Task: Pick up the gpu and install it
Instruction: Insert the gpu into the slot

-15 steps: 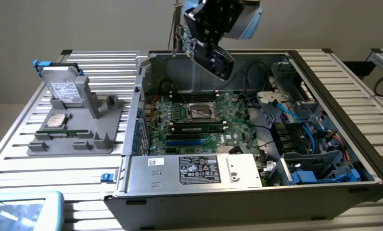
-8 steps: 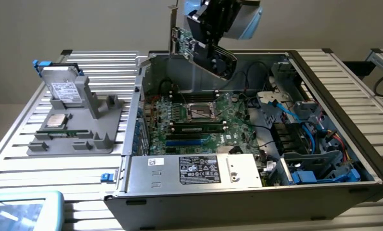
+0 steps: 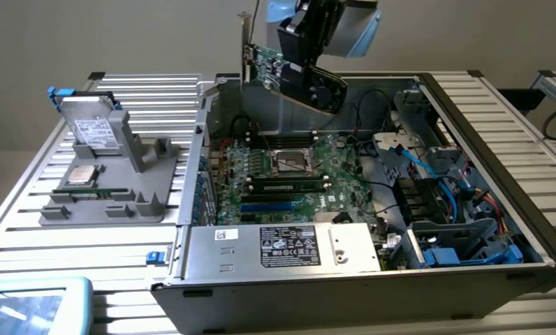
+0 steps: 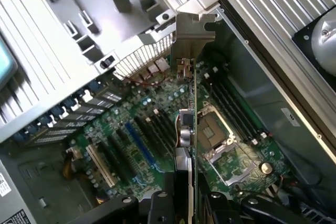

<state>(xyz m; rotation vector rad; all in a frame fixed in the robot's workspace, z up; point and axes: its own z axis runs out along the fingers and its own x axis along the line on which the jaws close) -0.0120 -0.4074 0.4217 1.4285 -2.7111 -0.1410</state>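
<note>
The gpu point(image 3: 292, 77) shows a green circuit board, a black face and a bare shiny metal bracket point(image 4: 195, 34). The case point(image 3: 353, 296) is dull grey sheet metal, the table point(image 3: 26, 223) ribbed metal, the fixture point(image 3: 110, 206) matt grey plastic.

A plain grey wall point(image 3: 119, 35) stands behind the slatted metal table point(image 3: 22, 234).
</note>
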